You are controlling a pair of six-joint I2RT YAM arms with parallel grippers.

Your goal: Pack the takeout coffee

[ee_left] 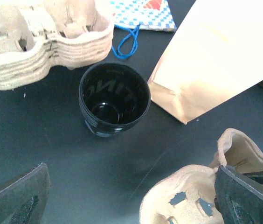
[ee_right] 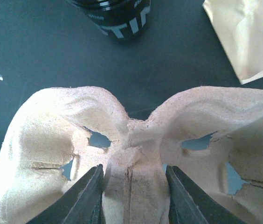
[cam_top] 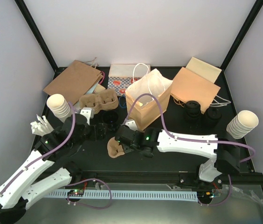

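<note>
The takeout coffee (ee_left: 114, 99) is a glossy black cup, upright and lidless, at frame centre. The right wrist view shows the right gripper (ee_right: 136, 196) clamped on the pulp carrier (ee_right: 52, 140) at its middle ridge. The left gripper (ee_left: 129, 198) gapes wide and empty.

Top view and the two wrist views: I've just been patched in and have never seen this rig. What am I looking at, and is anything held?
The top view looks down from behind two robot arms bolted at the table's near edge. The other two pictures come from cameras on their wrists. The right arm has its jaws closed on the middle ridge of a pulp cup carrier. The left arm has its jaws wide open and empty, above a black cup. Also on the table: a stack of carriers, a standing open paper bag, flat bags, lidded black cups and stacks of cream cups.
</note>
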